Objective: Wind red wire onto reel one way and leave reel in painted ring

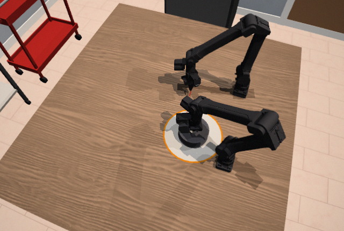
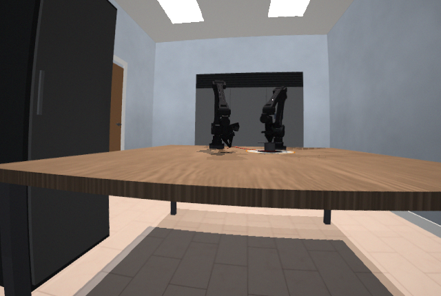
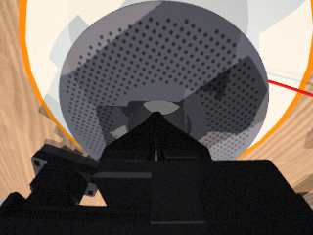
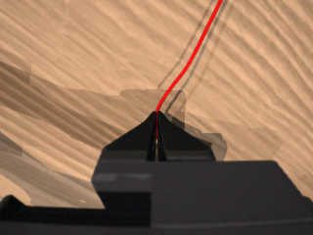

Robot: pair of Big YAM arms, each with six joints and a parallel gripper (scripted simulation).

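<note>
Top view: the reel (image 1: 194, 141) (image 2: 269, 147) (image 3: 161, 54) lies flat inside the orange ring (image 1: 164, 139) (image 3: 29, 69) on the counter (image 1: 97, 139) (image 2: 213, 170) (image 3: 12, 127) (image 4: 73, 39). The left pincer (image 1: 192, 130) (image 2: 269, 140) (image 3: 156, 117), clenched on nothing, is over its hub; the right pincer (image 1: 191, 88) (image 2: 229, 144) (image 4: 156, 117) grips the red wire (image 1: 190, 93) (image 2: 242, 148) (image 3: 290, 88) (image 4: 188, 66).

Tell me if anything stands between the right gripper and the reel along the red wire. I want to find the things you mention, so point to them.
Nothing visible does: the red wire (image 1: 190, 93) (image 2: 245, 149) (image 3: 290, 88) (image 4: 188, 67) leads from the right gripper (image 1: 191, 88) (image 2: 229, 146) (image 4: 156, 117) towards the reel (image 1: 194, 141) (image 2: 269, 146) (image 3: 166, 59). The left arm overhead hides part from above.

The wooden table (image 1: 97, 145) (image 2: 220, 175) carries a reel (image 1: 193, 141) (image 2: 269, 146) (image 3: 166, 54) — inside its orange-rimmed ring (image 1: 166, 148) (image 2: 290, 151) (image 3: 30, 64).
</note>
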